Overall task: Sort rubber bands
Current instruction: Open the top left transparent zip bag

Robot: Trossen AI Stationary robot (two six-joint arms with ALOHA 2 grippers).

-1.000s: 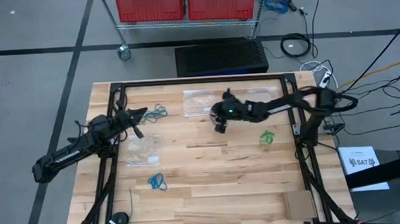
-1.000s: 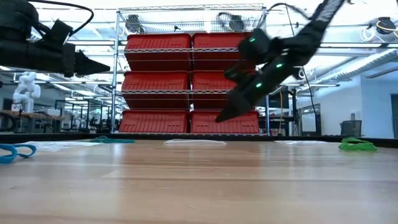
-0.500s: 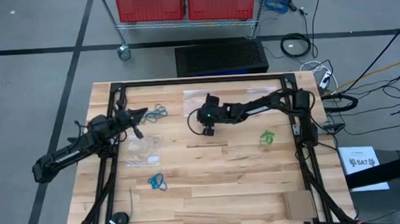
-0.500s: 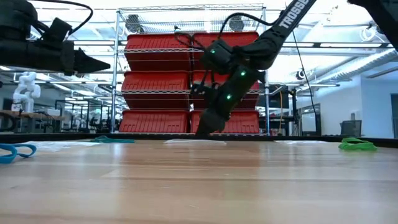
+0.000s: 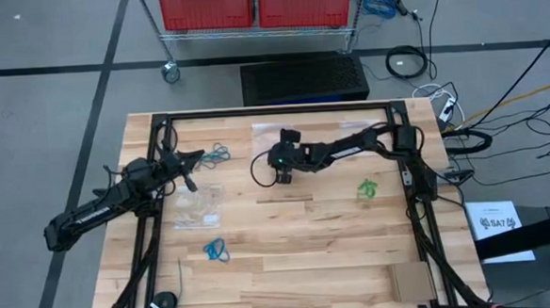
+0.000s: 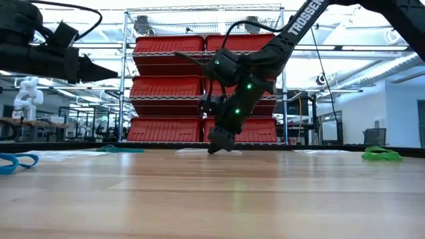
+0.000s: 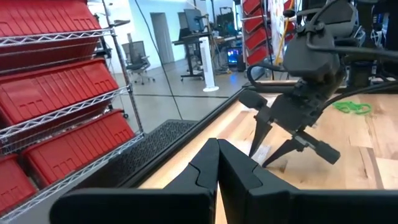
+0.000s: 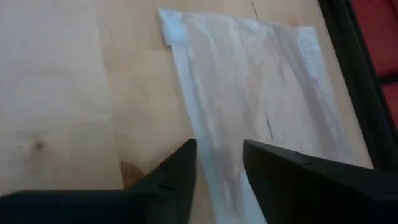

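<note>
Three small clusters of rubber bands lie on the wooden table: teal (image 5: 218, 155) at the far left, green (image 5: 367, 188) at the right, blue (image 5: 216, 249) at the near left. My right gripper (image 8: 219, 163) is open and slants down over a clear zip bag (image 8: 249, 81) that lies flat at the far middle. One finger stands on each side of the strip of bag nearest them. My left gripper (image 7: 217, 152) is shut on nothing. It hangs level above the table's left side, just left of the teal bands. My right gripper comes slanting down from the table's right side. Its open fingertips (image 8: 186, 171) reach the end of the clear bag (image 8: 214, 155) that lies nearest them, low over the table. I cannot tell whether they touch the plastic.
A second clear bag (image 5: 198, 207) lies at the left, between the teal and blue bands. A black puck on a cable (image 5: 163, 303) sits at the near left corner and a cardboard piece (image 5: 409, 281) at the near right. Black rails (image 5: 421, 231) run along the table's sides.
My right gripper has gone toward the table's left edge and sunk to the far middle bag, tipping steeper downward and rolling a little. Its fingers have stayed apart. The bag and the bands have not moved.
</note>
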